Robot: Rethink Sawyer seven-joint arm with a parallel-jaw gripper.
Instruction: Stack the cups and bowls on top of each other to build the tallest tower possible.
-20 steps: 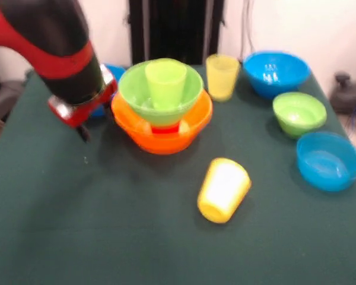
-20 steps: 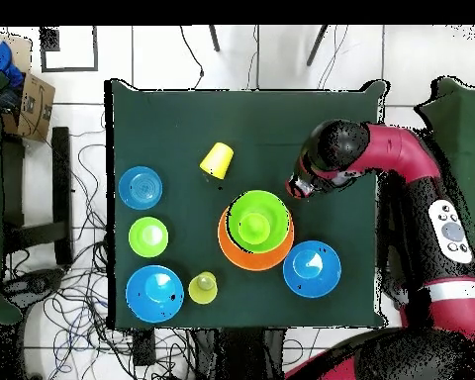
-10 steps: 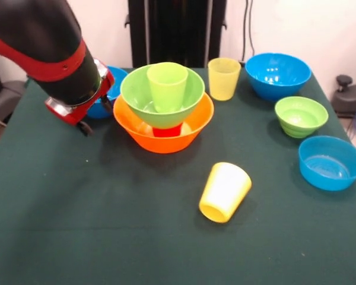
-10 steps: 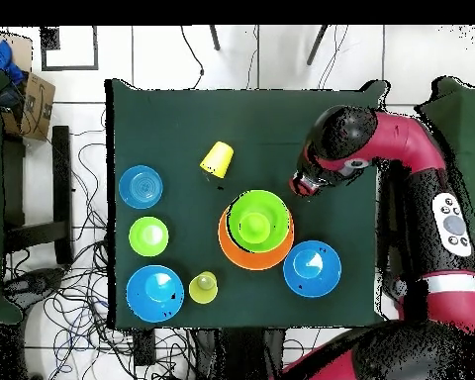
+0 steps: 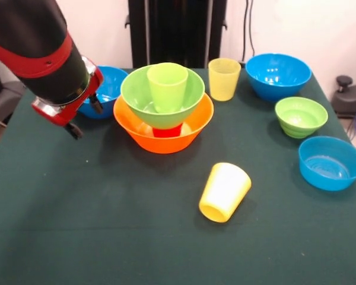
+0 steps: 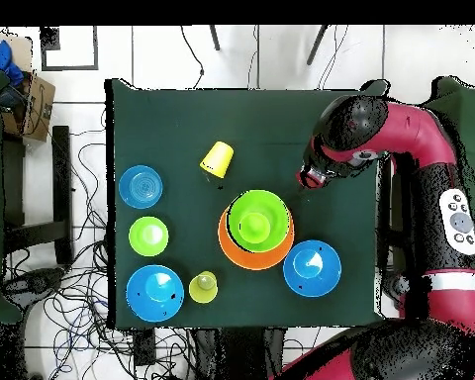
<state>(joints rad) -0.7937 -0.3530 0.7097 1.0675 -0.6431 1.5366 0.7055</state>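
The tower stands at the table's middle. Its base is the large orange bowl (image 5: 166, 139) with a red cup (image 5: 167, 131) inside. The large lime green bowl (image 5: 136, 92) rests on that cup and holds the lime green cup (image 5: 167, 85) upright. The tower also shows in the overhead view (image 6: 255, 230). My gripper (image 5: 85, 117) is open and empty, left of the tower and apart from it; it also shows in the overhead view (image 6: 309, 178). The bright yellow cup (image 5: 224, 191) lies on its side in front of the tower. The paler yellow cup (image 5: 223, 78) stands upright behind it.
A medium blue bowl (image 5: 110, 86) sits just behind my gripper. Another medium blue bowl (image 5: 277, 74), the small green bowl (image 5: 301, 116) and the small shallow blue bowl (image 5: 330, 162) line the right side. A black stand is behind the table.
The arm has drawn away from the tower, leftward in the front view, uncovering more of the blue bowl behind it. The bowls and cups have not moved.
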